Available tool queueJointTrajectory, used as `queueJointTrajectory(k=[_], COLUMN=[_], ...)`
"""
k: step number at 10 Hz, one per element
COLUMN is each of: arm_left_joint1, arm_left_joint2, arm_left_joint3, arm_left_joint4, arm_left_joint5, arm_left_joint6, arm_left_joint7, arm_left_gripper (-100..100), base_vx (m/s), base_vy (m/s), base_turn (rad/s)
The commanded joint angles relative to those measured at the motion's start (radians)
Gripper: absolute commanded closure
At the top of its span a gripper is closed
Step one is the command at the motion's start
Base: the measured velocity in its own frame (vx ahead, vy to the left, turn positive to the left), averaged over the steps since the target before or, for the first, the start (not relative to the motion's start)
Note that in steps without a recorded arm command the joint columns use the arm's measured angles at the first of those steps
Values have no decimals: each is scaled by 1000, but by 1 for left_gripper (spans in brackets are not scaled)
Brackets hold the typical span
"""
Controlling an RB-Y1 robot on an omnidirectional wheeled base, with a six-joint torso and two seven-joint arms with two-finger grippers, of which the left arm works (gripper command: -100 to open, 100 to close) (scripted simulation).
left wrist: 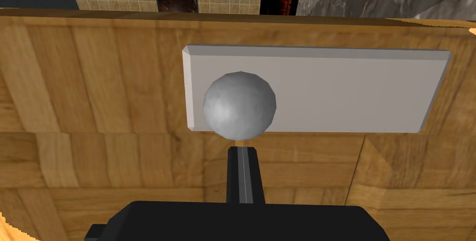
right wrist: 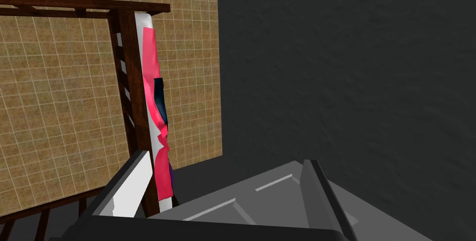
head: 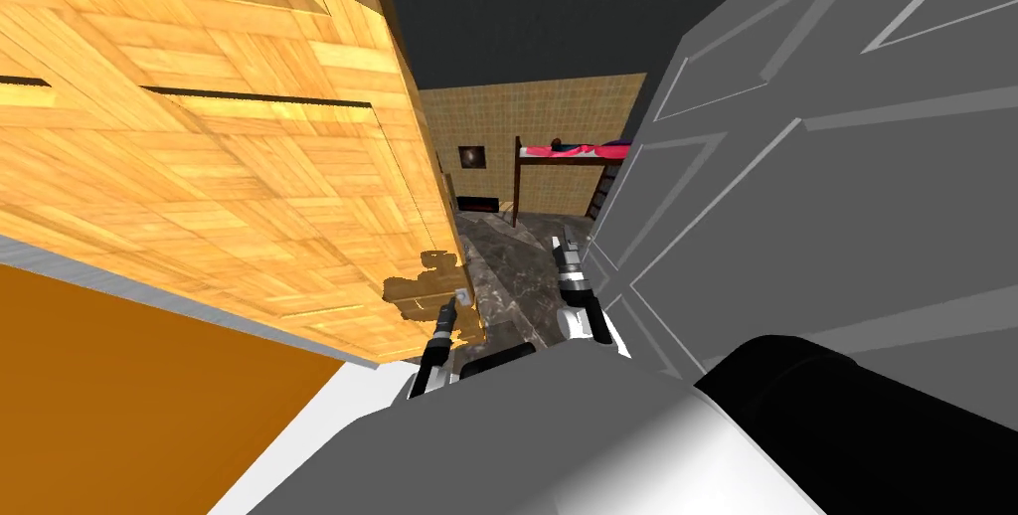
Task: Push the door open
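Because it takes up the whole of the robot's left side, the tall door of yellow-brown wooden planks (head: 199,181) comes first. It is the task's door, and it stands at an angle. The gap past its free edge shows a tan tiled wall (head: 537,111) and a dark-framed bunk bed with red bedding (head: 577,151). On the right side a grey door with recessed panels (head: 845,191) narrows the passage, so the robot works between the two with its forearms drawn in close. Near the wooden door's free edge sits a flat, light grey rectangular plate (left wrist: 348,89), and at one end of it a round grey knob (left wrist: 239,104). The left tool (left wrist: 241,149) is placed just beside that knob, pointing at the wood; whether its tips touch the planks cannot be told. Its two fingers are pressed together with nothing between them, which suits a shove and not a grip. Closed blades make one stiff point, and pressing near the free edge, far from the hinges, would probably turn the door most easily. The right tool (right wrist: 227,161) hangs beside the grey door with its fingers spread and empty, seemingly clear of the work. Judging by the gap, the wooden door is partly open and likely needs more pushing.
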State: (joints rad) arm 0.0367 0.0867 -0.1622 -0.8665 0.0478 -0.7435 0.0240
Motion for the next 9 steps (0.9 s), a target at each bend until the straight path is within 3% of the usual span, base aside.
queueJointTrajectory(k=[1, 7, 9], arm_left_joint1=[2, 19, 17], arm_left_joint2=[0, -13, -9], arm_left_joint3=[-3, -11, -7], arm_left_joint4=[-2, -32, -26], arm_left_joint5=[0, 1, 2], arm_left_joint6=[1, 8, 3], arm_left_joint7=[1, 3, 1], arm_left_gripper=[-100, -100, -100], base_vx=[-149, -221, -8], base_vy=[-21, -30, -16], base_turn=[9, 39, -14])
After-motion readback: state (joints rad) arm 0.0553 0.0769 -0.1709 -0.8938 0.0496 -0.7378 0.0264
